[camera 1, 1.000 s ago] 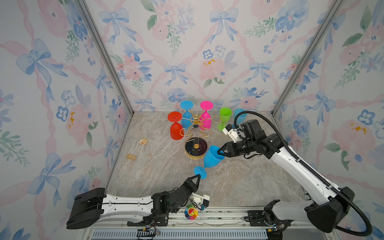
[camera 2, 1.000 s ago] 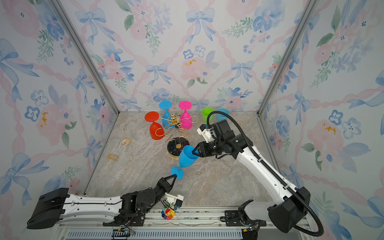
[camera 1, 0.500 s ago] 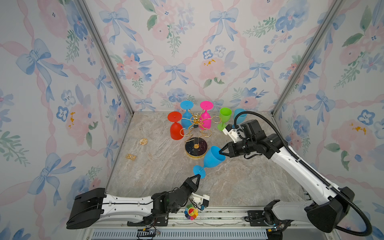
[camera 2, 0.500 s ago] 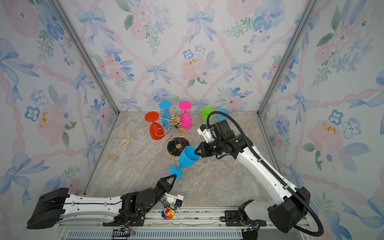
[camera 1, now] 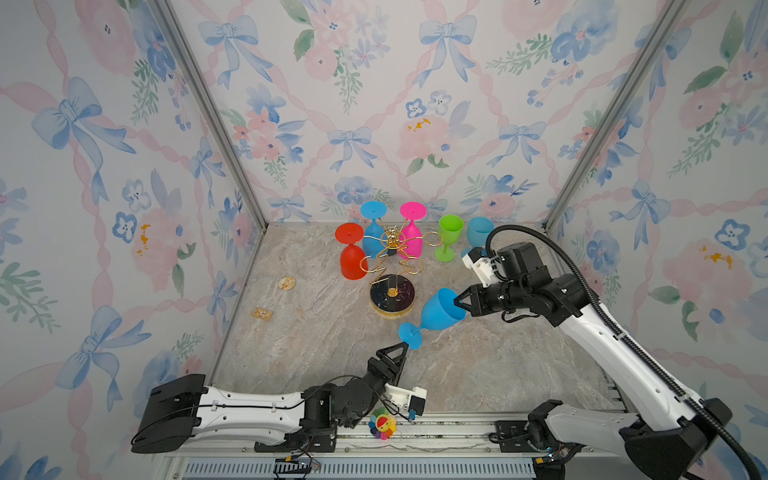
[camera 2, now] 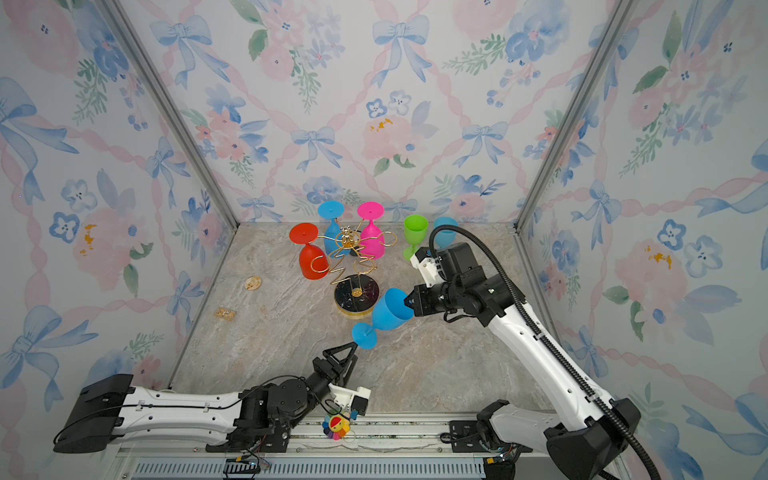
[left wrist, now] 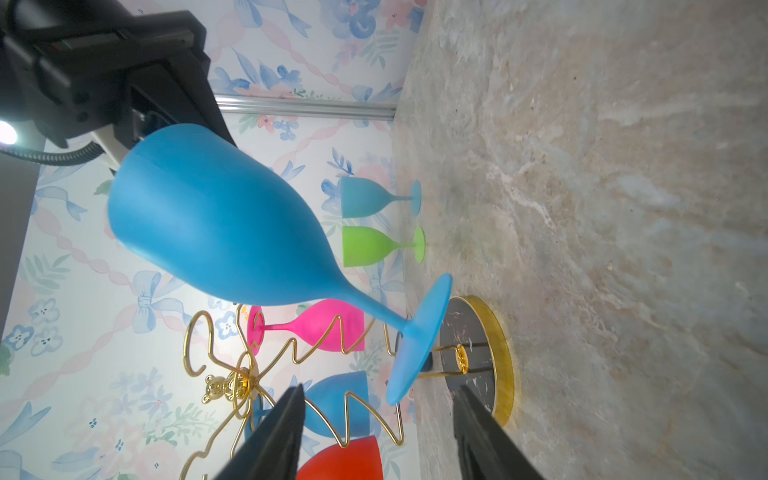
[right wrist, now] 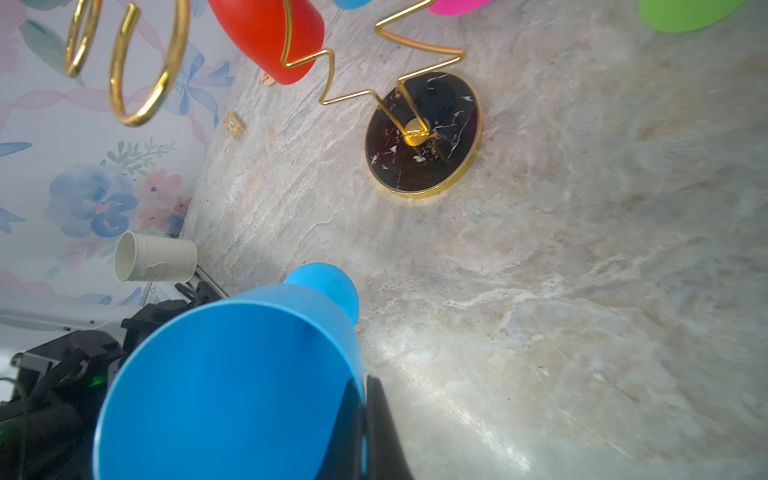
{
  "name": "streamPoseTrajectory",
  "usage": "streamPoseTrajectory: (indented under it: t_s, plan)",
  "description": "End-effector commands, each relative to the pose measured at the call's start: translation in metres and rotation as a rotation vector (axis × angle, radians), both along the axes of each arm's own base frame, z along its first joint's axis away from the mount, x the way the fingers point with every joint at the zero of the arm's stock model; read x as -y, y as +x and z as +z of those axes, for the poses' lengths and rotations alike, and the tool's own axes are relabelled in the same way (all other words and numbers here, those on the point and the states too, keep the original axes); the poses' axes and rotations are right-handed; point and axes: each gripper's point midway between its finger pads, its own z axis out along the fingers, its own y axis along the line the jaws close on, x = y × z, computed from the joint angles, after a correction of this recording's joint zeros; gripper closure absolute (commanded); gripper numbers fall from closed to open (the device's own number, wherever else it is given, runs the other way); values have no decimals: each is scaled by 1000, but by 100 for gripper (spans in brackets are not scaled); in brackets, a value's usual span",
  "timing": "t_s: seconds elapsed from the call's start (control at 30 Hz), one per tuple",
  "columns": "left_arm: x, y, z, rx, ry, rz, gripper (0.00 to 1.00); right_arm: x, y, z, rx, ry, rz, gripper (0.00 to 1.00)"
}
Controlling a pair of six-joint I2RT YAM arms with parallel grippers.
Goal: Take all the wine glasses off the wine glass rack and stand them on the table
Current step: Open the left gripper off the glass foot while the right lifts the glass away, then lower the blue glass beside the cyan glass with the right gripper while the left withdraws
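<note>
HANDOVER OVER THE MARBLE: A sky-blue plastic wine glass is passing from one arm to the other above the beige stone-look surface. The left tool, pinched on the glass's round foot 1 second ago, is now standing with its 2 black fingers apart, just short of that foot. The right tool is clamping the bowl's rim, 1 finger inside and 1 outside.

The glass is hanging tilted, foot toward the left arm, and appears to be clear of the surface. It is already off the gold wire wine glass rack, whose black marble-look base is sitting just beside the bowl. The right arm alone now seems to be carrying it, so what is left is setting it down.

3 glasses are still hanging on the rack: a red plastic glass, a second blue glass and a pink glass. A green glass and a teal glass are standing upright at the rear right, close behind the right arm.

The widest bare stretch is lying at the front right, well apart from the rack. The flowered walls are closing in on 3 sides.
</note>
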Motion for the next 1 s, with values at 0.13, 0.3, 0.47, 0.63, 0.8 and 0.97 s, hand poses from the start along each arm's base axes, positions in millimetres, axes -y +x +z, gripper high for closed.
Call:
streamPoseTrajectory:
  t_s: [0.13, 0.3, 0.47, 0.63, 0.8, 0.97]
  plan:
    - [-1, 9, 60, -364, -520, 156, 17, 72, 13, -8, 54, -152, -223, 100]
    - [-4, 9, 72, -605, -677, 213, 15, 111, 28, -15, 44, -186, -368, 100]
    - [-21, 11, 82, -758, -816, 192, 4, 132, 44, -13, 51, -196, -480, 100]
    - [-54, 31, 96, -869, -988, 219, 2, 151, 60, 2, 110, -244, -571, 100]
    - [-82, 62, 68, -934, -999, 393, 3, 175, 83, 8, 131, -322, -651, 100]
    - [-105, 89, 52, -962, -1074, 517, 5, 203, 114, 5, 111, -362, -729, 100]
